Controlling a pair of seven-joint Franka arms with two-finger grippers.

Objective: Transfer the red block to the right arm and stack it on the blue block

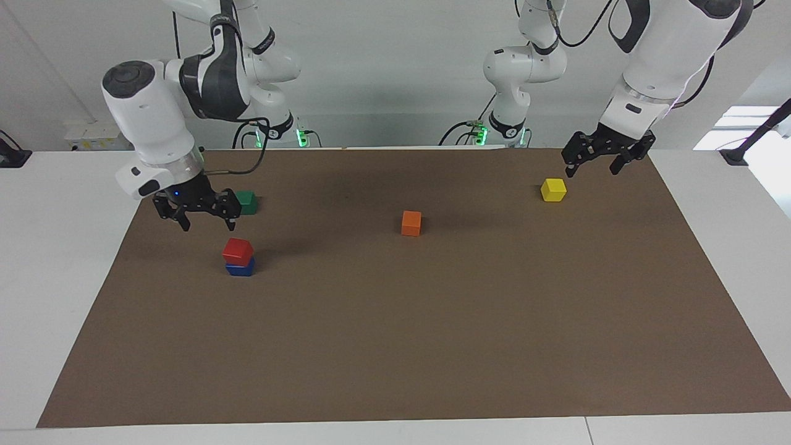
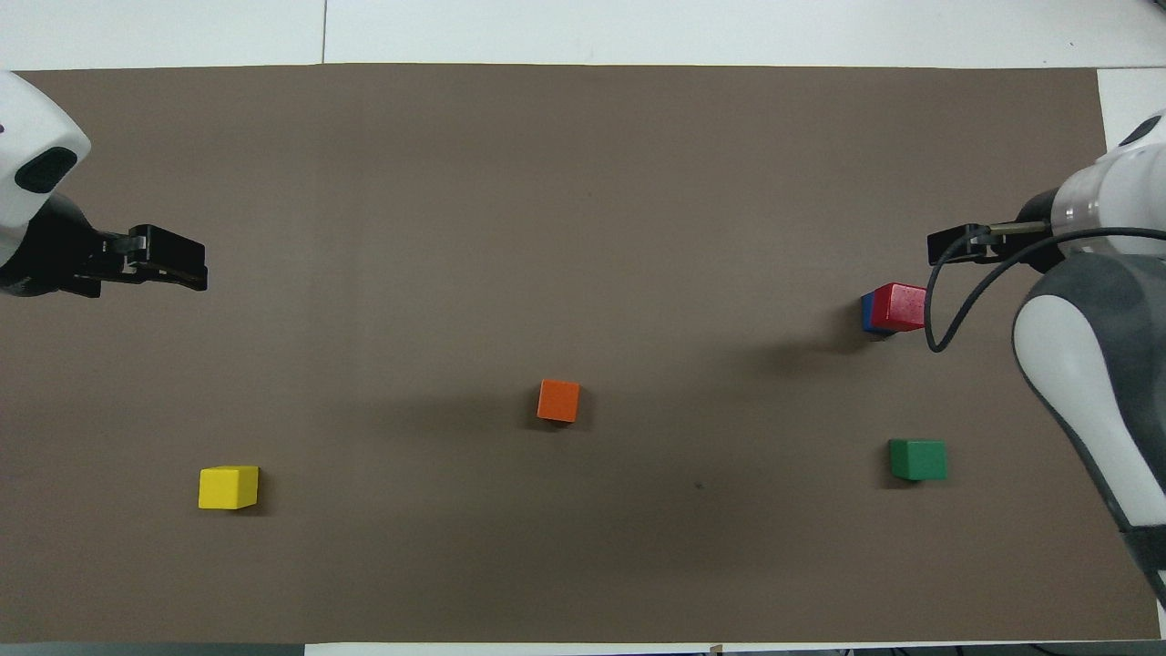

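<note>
Brown mat (image 1: 432, 321): facing view shows red block (image 1: 238, 250) atop blue block (image 1: 240, 269).

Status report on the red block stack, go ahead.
Right tool open, raised clear beside the stack. Left tool open, waiting above empty mat. Red block sits on blue block. Nothing in the way.

matt brown paper-like mat (image 1: 432, 346); red block (image 1: 238, 250) smooth, slightly speckled; glossy white plastic arm shells
</note>
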